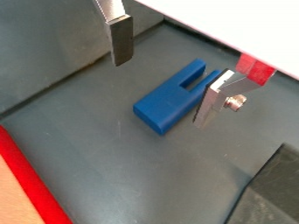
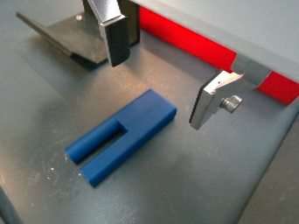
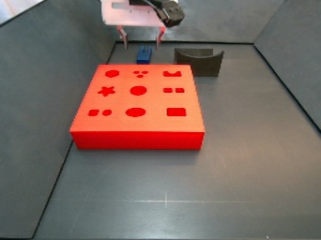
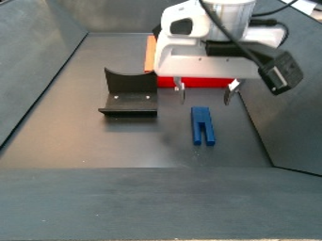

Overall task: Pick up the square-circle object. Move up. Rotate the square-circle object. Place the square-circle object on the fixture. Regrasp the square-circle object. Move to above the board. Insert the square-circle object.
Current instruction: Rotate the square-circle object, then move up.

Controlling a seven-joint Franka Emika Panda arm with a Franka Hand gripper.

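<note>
The square-circle object (image 1: pixel 173 98) is a blue slotted peg lying flat on the grey floor, seen in both wrist views (image 2: pixel 121 136) and both side views (image 4: pixel 202 125) (image 3: pixel 145 52). My gripper (image 1: pixel 163 80) hangs open just above it, its silver fingers (image 2: pixel 115 39) wide apart with nothing between them. One finger stands close beside the peg's slotted end. The dark fixture (image 4: pixel 127 92) stands on the floor to one side of the peg. The red board (image 3: pixel 138 105) lies flat with several shaped cut-outs in its top.
Grey walls (image 4: pixel 56 66) enclose the floor on all sides. The board's red edge (image 2: pixel 211 51) runs close behind the gripper. The fixture's base plate (image 2: pixel 70 35) sits near one finger.
</note>
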